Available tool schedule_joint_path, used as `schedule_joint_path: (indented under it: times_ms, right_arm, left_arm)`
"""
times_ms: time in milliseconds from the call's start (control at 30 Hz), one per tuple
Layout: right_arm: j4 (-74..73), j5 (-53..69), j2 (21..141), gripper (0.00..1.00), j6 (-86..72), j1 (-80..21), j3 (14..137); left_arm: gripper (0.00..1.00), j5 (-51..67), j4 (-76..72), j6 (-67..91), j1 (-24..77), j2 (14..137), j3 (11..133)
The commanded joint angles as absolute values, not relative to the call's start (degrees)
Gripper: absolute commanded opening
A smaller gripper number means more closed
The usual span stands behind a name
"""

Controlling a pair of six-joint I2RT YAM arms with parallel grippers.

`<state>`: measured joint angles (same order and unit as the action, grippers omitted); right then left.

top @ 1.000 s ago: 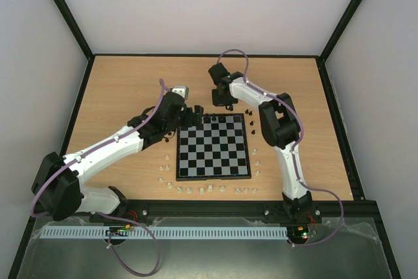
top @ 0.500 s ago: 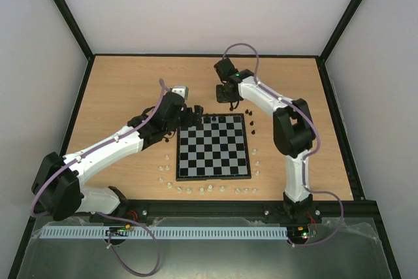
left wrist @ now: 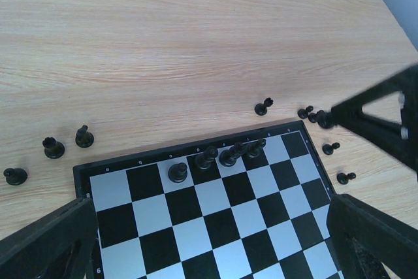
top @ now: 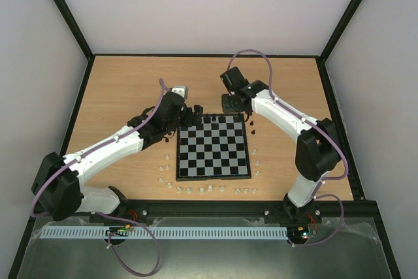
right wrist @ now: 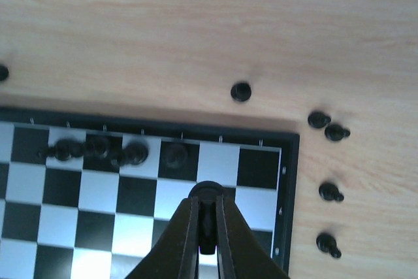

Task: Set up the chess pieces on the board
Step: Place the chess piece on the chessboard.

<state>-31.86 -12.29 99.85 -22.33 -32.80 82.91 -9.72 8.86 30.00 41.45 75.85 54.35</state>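
The board (top: 213, 155) lies mid-table; it also shows in the left wrist view (left wrist: 215, 220) and the right wrist view (right wrist: 258, 168). Several black chess pieces (left wrist: 206, 157) stand on its far row, seen too in the right wrist view (right wrist: 134, 153). More black pieces lie loose off the far left corner (left wrist: 52, 147) and far right corner (right wrist: 330, 192). My right gripper (right wrist: 207, 199) is shut on a black piece (right wrist: 207, 189), above the far right squares; it shows from above (top: 232, 105). My left gripper (left wrist: 212, 253) is open and empty over the far left part of the board (top: 191, 114).
Tiny translucent white pieces (top: 202, 189) line the table along the board's near edge and both sides (top: 257, 161). A lone black piece (right wrist: 241, 91) stands on the wood just beyond the far edge. The right arm's fingers (left wrist: 375, 122) cross the left wrist view.
The right arm has swung its elbow to the right and carried its gripper from beyond the far edge toward the board's far right corner. The left arm has not moved.
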Motion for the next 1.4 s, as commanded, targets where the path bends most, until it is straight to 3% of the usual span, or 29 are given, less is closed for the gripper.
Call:
schedule_joint_path:
  times_ms: [0, 1367]
  right_arm:
    - [-33.7, -13.1, 96.5, 0.03, -24.0, -34.4, 78.4]
    - [-28.2, -12.6, 111.5, 0.07, -24.0, -32.4, 81.2]
  left_arm:
    - [0.99, -10.0, 7.6, 30.0, 41.2, 76.3, 54.4]
    - [0.99, -10.6, 7.9, 29.8, 41.1, 75.8, 54.4]
